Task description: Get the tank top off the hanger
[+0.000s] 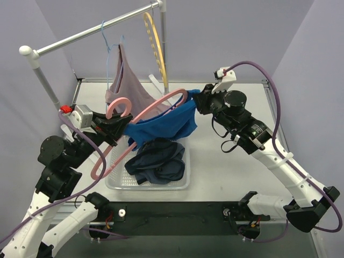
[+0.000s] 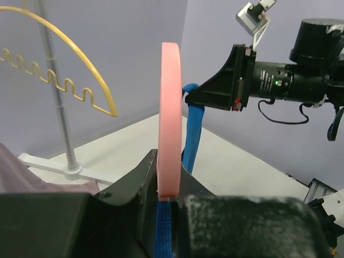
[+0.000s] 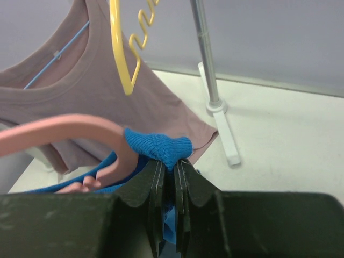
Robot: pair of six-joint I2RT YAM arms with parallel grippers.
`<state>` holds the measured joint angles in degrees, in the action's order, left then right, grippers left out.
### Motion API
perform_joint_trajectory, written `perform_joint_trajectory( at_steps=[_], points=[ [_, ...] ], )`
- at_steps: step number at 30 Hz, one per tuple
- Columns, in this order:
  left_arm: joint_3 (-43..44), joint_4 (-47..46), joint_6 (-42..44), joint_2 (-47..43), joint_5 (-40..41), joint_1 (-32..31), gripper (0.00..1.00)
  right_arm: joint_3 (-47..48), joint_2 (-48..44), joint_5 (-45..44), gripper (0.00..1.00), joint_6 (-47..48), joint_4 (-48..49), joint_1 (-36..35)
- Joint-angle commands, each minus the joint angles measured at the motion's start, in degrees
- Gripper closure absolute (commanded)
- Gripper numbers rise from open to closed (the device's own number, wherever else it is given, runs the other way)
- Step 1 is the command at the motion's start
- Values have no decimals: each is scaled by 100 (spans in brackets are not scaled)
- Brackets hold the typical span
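A blue tank top [image 1: 161, 126] hangs from a pink hanger [image 1: 156, 105] held in the air above the table. My left gripper [image 1: 121, 126] is shut on the hanger's neck; in the left wrist view the pink bar [image 2: 171, 107] stands edge-on between its jaws, at the left gripper [image 2: 167, 180], with a blue strap [image 2: 192, 134] behind it. My right gripper [image 1: 196, 102] is shut on the ribbed blue strap [image 3: 158, 145] at the hanger's upper end [image 3: 64, 129]. The strap bunches just above the right gripper [image 3: 171, 164].
A clothes rail [image 1: 97, 29] at the back carries a bare yellow hanger [image 1: 156, 48] and a mauve top [image 1: 126, 80] on a light blue hanger. A clear tray [image 1: 115, 180] below holds dark blue garments [image 1: 156, 161]. The rail's white foot [image 3: 228, 137] lies on the table.
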<state>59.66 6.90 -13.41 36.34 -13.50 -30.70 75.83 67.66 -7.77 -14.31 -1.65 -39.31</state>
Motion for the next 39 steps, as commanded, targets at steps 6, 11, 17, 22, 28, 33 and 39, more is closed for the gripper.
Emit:
perform_joint_trajectory(
  at_steps=[6, 11, 17, 22, 28, 33, 39],
  points=[
    [494, -1023, -487, 31, 128, 2, 100, -973, -648, 1067, 100, -977, 833, 55],
    [722, -1190, -584, 93, 128, 2, 100, -1149, -728, 1295, 100, -1258, 894, 46],
    [434, -1796, -865, 145, 207, 2, 100, -1677, -552, 3004, 100, -1777, 1851, 37],
    [591, -1753, -812, 488, 453, 2, 100, -2011, -394, 4203, 100, -1655, 2792, 2],
    [617, -1885, -847, 629, 462, 2, 100, -2318, -683, 4328, 41, -358, 2960, -444],
    [617, -2008, -909, 743, 462, 2, 100, -2556, -825, 3932, 22, 515, 3092, -876],
    [696, -2192, -1005, 919, 453, 2, 100, -2495, -412, 3266, 15, 1245, 3206, -1289]
  ],
)
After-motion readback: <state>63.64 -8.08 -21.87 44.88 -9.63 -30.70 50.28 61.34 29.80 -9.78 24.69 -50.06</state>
